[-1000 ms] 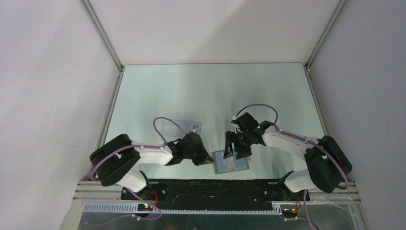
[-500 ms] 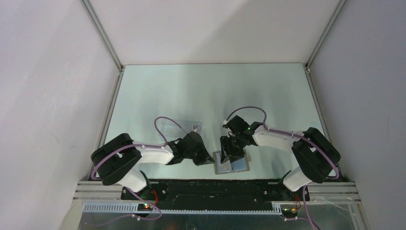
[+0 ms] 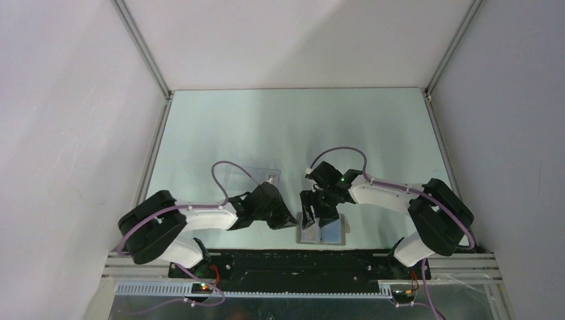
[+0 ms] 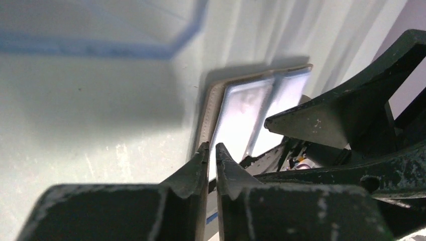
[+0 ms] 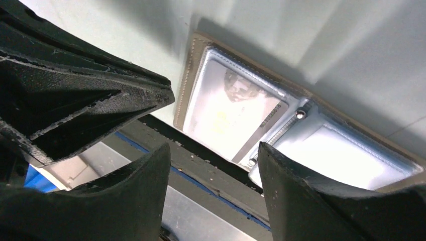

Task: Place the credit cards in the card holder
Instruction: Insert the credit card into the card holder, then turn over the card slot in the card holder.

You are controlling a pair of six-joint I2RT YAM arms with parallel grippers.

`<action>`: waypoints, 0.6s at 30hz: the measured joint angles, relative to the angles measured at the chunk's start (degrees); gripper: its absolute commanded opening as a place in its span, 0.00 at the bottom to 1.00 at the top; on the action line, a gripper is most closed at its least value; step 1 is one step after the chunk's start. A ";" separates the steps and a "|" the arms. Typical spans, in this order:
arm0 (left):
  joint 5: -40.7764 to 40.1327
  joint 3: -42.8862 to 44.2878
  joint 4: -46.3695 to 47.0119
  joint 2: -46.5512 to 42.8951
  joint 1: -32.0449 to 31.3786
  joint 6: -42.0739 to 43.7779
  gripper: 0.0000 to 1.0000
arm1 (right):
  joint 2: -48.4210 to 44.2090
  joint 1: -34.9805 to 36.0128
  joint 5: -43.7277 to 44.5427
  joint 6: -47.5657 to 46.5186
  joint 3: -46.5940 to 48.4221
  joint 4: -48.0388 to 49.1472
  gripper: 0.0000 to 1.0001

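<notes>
Pale table (image 3: pixel 266 133), card holder (image 3: pixel 323 231) open at 6 o'clock. My R hand (image 5: pixel 213 150) slid toward 9, open, empty; card (image 5: pixel 231 118) looks pocketed. L hand (image 4: pixel 212 150) near-shut, nothing visibly pinched.

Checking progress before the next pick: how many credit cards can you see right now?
1. One credit card lies on one lining panel of the open card holder. Others may be hidden beneath the arms.

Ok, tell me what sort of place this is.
Likely a lab robot cell: a table boxed in by plain white walls and metal rails, with a left arm and right arm bolted at its near edge.
</notes>
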 measured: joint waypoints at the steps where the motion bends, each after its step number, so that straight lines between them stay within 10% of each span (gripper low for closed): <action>1: -0.33 0.02 -0.63 -1.18 0.00 0.13 0.22 | -0.59 -0.02 0.33 -0.07 0.37 -0.35 0.69; 11: -0.87 2.01 -6.10 -8.33 0.00 3.80 0.46 | -6.67 -2.75 0.68 -1.14 1.29 -3.61 0.45; 18: 3.28 5.97 -3.65 -2.99 0.00 6.27 0.40 | -6.91 -6.38 -0.09 -2.43 -1.38 -3.13 0.17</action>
